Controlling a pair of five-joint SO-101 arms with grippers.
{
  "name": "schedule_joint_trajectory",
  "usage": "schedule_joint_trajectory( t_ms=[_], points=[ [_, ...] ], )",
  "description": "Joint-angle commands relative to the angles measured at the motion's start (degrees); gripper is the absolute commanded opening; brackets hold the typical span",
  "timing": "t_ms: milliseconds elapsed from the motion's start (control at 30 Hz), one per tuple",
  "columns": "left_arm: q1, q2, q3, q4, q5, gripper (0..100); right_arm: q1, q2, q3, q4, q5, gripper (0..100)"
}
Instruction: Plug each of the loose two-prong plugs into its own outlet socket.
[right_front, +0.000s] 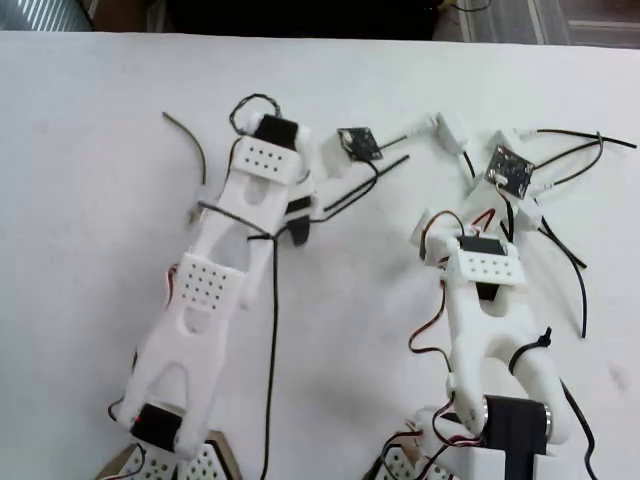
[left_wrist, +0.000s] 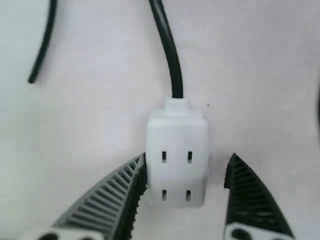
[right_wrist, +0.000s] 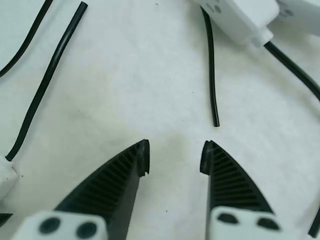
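Note:
A white outlet socket (left_wrist: 177, 157) with four slots lies on the table, and a black cable (left_wrist: 167, 50) runs away from its far end. My left gripper (left_wrist: 187, 167) is open around it. One finger (left_wrist: 132, 187) touches the socket's side, and the other finger (left_wrist: 247, 192) stands a small gap off. My right gripper (right_wrist: 175, 155) is open over bare table with nothing between its fingers. A loose black cable end (right_wrist: 214, 100) lies just beyond it. Farther off is a white plug body (right_wrist: 240, 17) on a black cable. In the high view, white plug pieces (right_front: 450, 130) lie at the back right.
The left arm (right_front: 215, 270) stretches from the front left toward the table's middle. The right arm (right_front: 490, 330) stands at the front right. Several black cables (right_front: 570, 255) trail over the white table, and a loose one (right_front: 190, 145) lies at the back left.

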Motion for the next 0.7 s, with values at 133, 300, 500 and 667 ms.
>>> schedule_joint_trajectory(
  t_ms=[133, 300, 500, 667],
  points=[
    [0.48, -5.41, 2.20, -0.09, 3.87, 20, 0.66, -2.24, -0.35, -1.01, 0.35, 16.6],
    [2.51, -5.05, 2.73, 0.26, 6.86, 5, 0.66, -2.24, -0.35, -1.01, 0.35, 16.6],
    [3.56, -6.46, 2.90, 0.53, 12.22, 3, 0.66, -2.24, -0.35, -0.92, 0.35, 16.6],
    [5.23, -13.93, 13.89, 0.53, 12.40, 3, 1.45, -2.24, -0.35, -0.92, 0.35, 16.6]
  ],
)
